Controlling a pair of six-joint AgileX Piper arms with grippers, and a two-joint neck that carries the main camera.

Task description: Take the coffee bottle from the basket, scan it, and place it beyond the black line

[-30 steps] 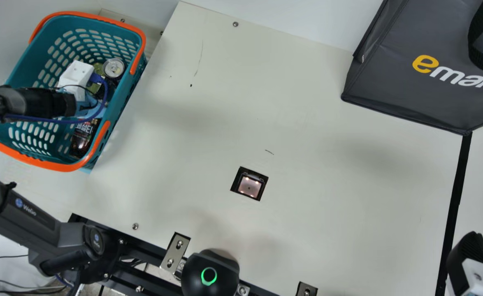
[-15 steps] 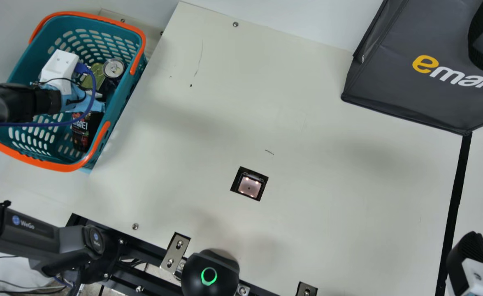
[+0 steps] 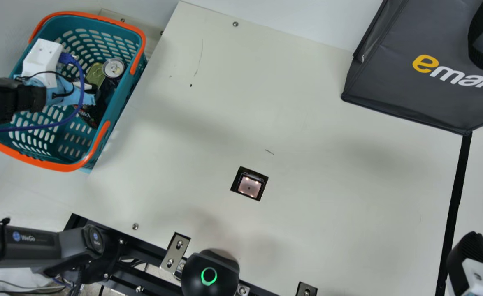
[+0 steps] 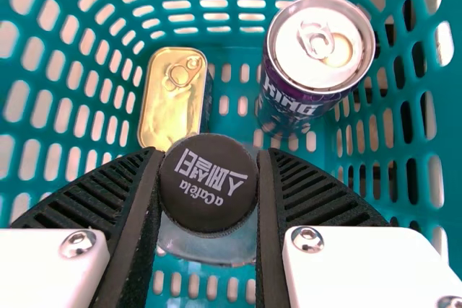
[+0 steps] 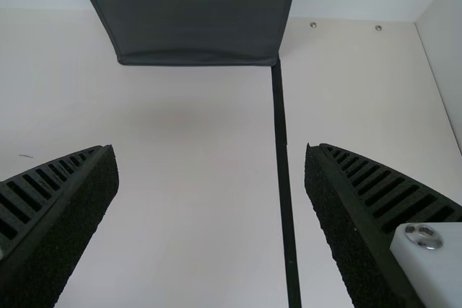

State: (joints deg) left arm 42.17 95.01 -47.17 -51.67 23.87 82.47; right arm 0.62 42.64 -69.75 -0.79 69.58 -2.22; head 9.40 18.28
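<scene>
Cream tabletop (image 3: 328, 164) spreads out from the basket (image 3: 56, 167) under soft, even light. Inside the basket is the coffee bottle (image 4: 208, 192), its dark cap facing the wrist camera and its body running down beneath the left gripper (image 4: 209, 160). That gripper's ribbed fingers close in on both sides of the bottle's top and seem to have it pinched; whether its base is off the basket floor, I can't tell. Just beside it in the basket are a gold tin (image 4: 172, 91) and a purple can (image 4: 317, 55).

With the hold so near the cap, the bottle could swing or slip if its lower end snags on the basket's wall or knocks the can on the way out. Too low a lift would probably catch the rim, and a twisted bottle might hide its code from the scanner (image 3: 249, 187), well apart from the basket.

Reaching in over the basket's outer side, the left arm (image 3: 23, 246) has its wrist nearly level in the main view. Far across from the basket, near the black line (image 3: 455, 205), the right gripper (image 5: 209, 171) holds nothing, its jaws wide apart
</scene>
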